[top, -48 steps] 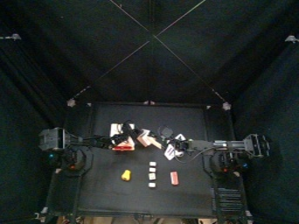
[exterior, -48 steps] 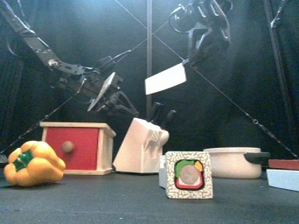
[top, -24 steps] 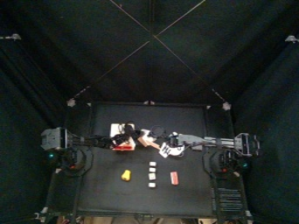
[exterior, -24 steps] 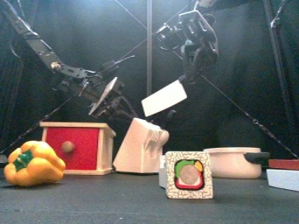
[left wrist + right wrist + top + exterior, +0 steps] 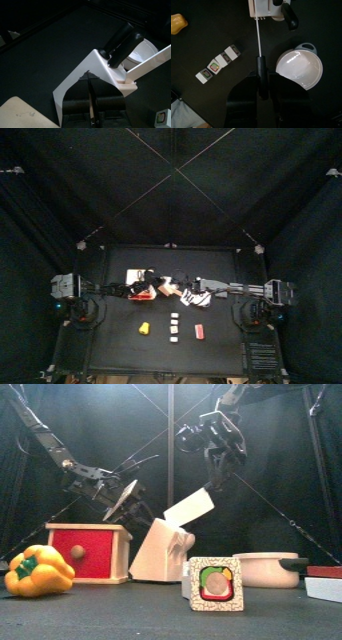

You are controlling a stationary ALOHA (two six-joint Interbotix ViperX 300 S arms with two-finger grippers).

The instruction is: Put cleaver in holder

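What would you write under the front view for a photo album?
Right gripper lowers a cleaver blade-first toward the white knife block, which the left gripper steadies, amid toy food.

In the top view the cleaver and holder are too small to tell apart from the claws. In the front view the box is cut by the edge, and the pot is partly hidden behind the card.
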